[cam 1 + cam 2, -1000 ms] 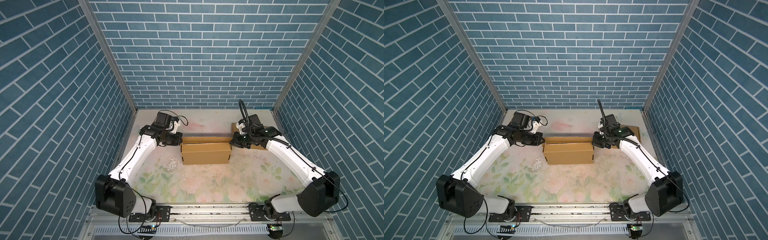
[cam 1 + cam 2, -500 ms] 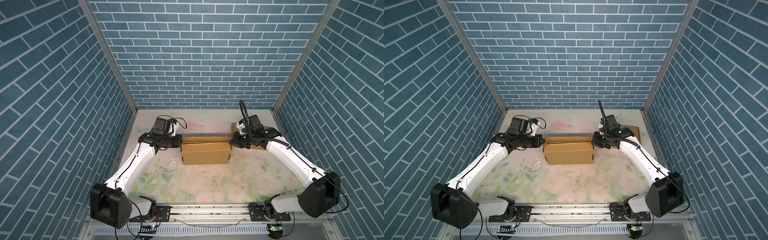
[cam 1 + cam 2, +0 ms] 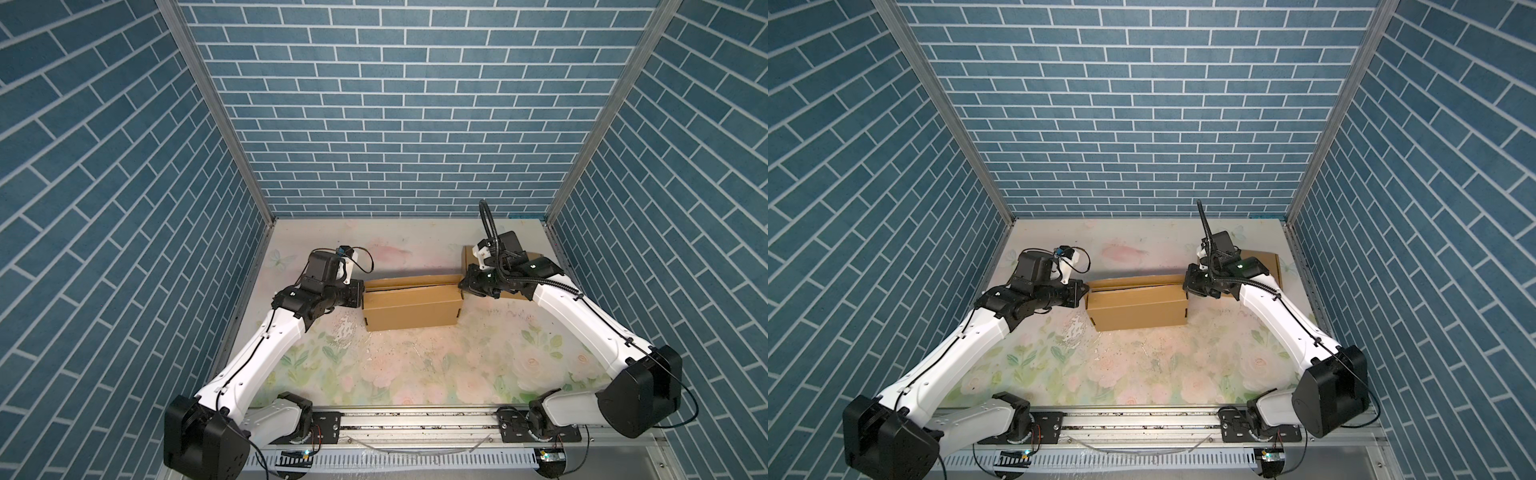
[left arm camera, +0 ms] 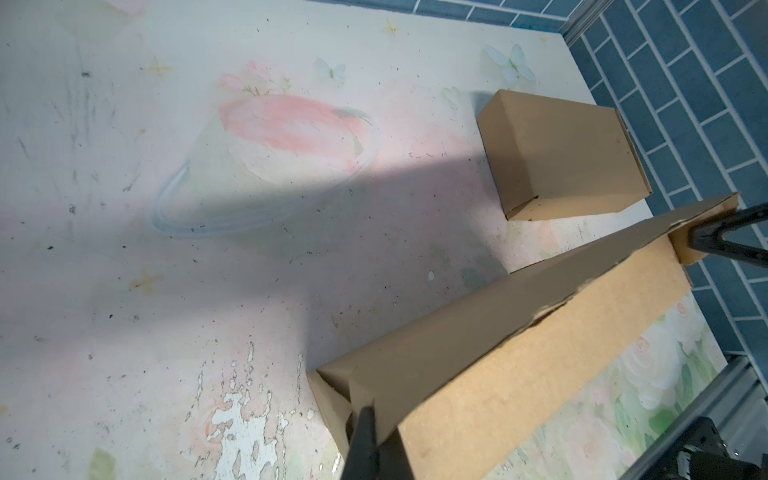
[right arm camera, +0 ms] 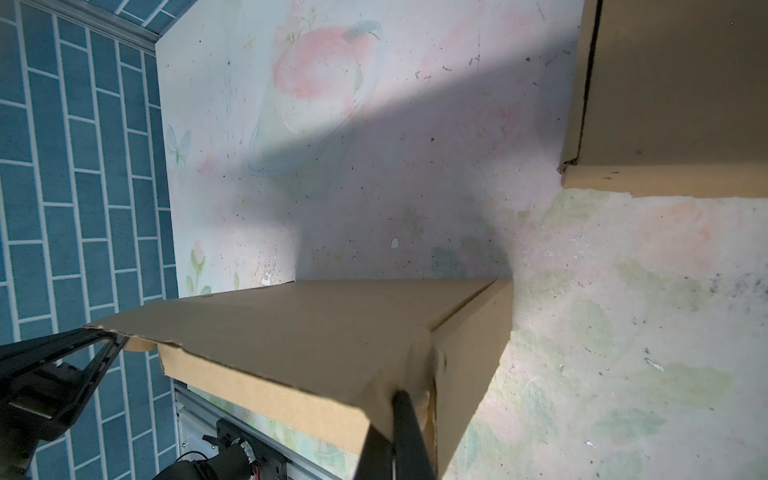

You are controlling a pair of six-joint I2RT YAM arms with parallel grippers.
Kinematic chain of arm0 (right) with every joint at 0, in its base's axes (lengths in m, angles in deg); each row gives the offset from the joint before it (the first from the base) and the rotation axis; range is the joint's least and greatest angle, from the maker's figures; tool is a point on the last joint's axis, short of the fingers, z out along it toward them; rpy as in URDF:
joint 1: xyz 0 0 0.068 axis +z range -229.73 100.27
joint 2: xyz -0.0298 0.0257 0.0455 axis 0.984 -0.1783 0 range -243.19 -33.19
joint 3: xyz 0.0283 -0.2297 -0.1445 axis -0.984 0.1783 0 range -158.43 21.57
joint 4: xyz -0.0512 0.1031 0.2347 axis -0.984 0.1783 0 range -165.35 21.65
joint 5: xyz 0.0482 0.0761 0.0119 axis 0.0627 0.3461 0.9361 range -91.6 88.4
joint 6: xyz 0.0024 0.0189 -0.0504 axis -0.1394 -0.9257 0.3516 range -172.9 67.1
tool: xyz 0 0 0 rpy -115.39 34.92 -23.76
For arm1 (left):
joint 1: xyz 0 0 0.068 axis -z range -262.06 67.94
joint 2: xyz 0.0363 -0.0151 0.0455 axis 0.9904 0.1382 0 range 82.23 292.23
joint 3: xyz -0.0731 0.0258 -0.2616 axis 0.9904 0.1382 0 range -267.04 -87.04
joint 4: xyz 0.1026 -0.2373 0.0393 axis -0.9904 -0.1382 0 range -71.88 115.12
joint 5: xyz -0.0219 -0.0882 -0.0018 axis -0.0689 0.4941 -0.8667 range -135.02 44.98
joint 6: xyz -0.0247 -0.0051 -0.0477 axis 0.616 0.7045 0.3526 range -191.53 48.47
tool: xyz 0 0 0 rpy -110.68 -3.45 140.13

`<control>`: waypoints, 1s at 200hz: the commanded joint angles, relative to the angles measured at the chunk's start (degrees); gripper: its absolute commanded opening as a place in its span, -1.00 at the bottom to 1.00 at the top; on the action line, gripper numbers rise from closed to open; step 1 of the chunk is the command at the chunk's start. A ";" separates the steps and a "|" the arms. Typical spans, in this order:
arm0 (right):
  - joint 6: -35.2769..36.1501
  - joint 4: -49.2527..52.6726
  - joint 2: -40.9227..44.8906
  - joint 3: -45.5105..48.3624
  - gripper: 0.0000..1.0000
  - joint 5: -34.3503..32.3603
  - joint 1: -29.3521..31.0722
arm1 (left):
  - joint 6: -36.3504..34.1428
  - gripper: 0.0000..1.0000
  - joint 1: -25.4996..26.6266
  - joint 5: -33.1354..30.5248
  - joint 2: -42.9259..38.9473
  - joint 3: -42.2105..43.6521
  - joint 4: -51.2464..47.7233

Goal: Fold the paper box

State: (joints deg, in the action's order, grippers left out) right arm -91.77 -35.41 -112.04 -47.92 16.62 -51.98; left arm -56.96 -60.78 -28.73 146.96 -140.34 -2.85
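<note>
The brown paper box (image 3: 409,305) (image 3: 1138,303) lies mid-table, its lid tilted down over the front wall and standing slightly ajar. My left gripper (image 3: 361,291) (image 3: 1086,288) is shut, with its tips (image 4: 365,411) against the lid's left end corner. At the opposite end my right gripper (image 3: 460,286) (image 3: 1185,286) is shut too. Its tips (image 5: 401,395) press on the lid's crumpled right corner. Each wrist view also shows the other arm's gripper at the far end of the box: the right gripper (image 4: 692,241) and the left gripper (image 5: 120,336).
A second, closed brown box (image 3: 1268,266) (image 4: 573,158) (image 5: 673,83) sits at the back right, just behind my right arm. Blue brick walls close in three sides. The floral table cover (image 3: 415,374) is worn and flaking left of the paper box.
My left arm moved its shut gripper slightly towards me, still at the left end of the box. The right arm stayed put, and the box turned slightly, its left end coming towards me.
</note>
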 commanded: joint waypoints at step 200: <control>1.86 4.62 0.79 -1.12 -1.00 3.85 0.55 | 2.31 -1.00 5.49 -7.16 2.16 7.68 3.73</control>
State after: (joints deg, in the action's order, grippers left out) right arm -89.57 -32.39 -111.12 -48.19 15.85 -51.70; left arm -54.17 -56.26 -38.39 147.22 -135.53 8.52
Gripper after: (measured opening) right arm 0.043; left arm 0.053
